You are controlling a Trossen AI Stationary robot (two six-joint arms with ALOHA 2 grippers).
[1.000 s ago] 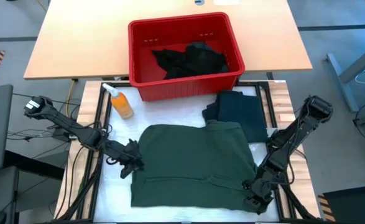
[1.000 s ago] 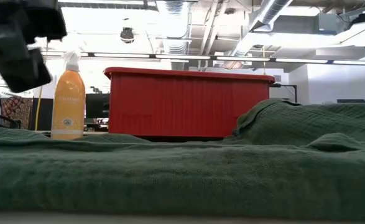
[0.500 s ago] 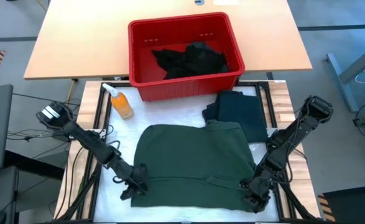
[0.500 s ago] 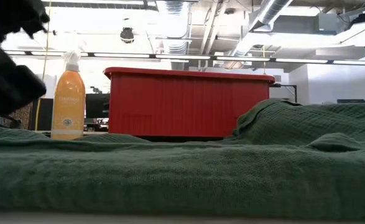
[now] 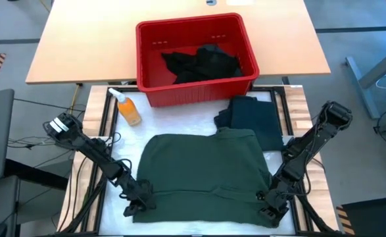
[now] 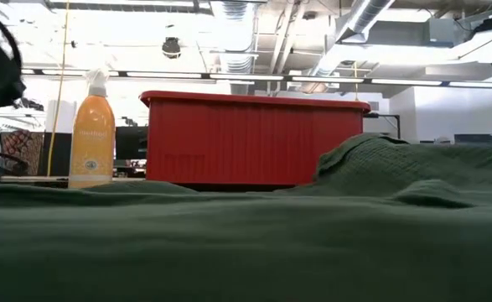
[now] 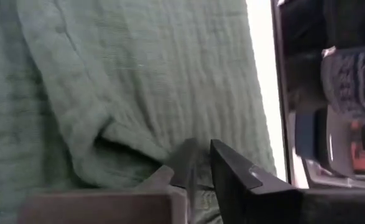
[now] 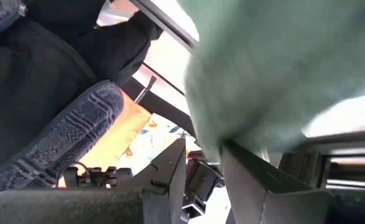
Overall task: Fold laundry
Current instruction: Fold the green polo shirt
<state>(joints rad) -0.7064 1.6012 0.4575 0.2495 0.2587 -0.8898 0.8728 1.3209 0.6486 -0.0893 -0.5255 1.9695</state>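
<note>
A dark green shirt [image 5: 206, 174] lies spread flat on the white table top, filling the low view's foreground [image 6: 246, 243]. My left gripper [image 5: 137, 204] is at the shirt's near-left corner and is shut on its cloth [image 7: 198, 165]. My right gripper [image 5: 268, 201] is at the near-right corner, also shut on green cloth [image 8: 201, 162]. A folded dark garment [image 5: 252, 118] rests on the table at the far right. Black garments [image 5: 202, 62] lie heaped in the red bin [image 5: 146, 39]. My left gripper pinches a folded edge of the shirt at its near-left corner [image 7: 170, 158] between its two fingers. They slant down from the table's left side. The cloth around them lies slack on the table. My right gripper pinches the shirt's near-right corner [image 8: 216, 140] between its two fingers, slanting down from the table's right side. The cloth bunches thick at the fingertips. The rest of the shirt lies on the table.
An orange spray bottle [image 5: 127, 108] stands at the far left of the work surface, in front of the red bin [image 6: 254, 138]. Black frame rails [image 5: 107, 131] run along the table's left and right sides. Beyond the bin lies a wooden desk top [image 5: 81, 46].
My left gripper has gone down and toward the table's near edge, along the shirt's left side to its near-left corner, tipping further downward. In the low view the shirt's near edge now covers the strip of table seen before. My right gripper has kept still.
</note>
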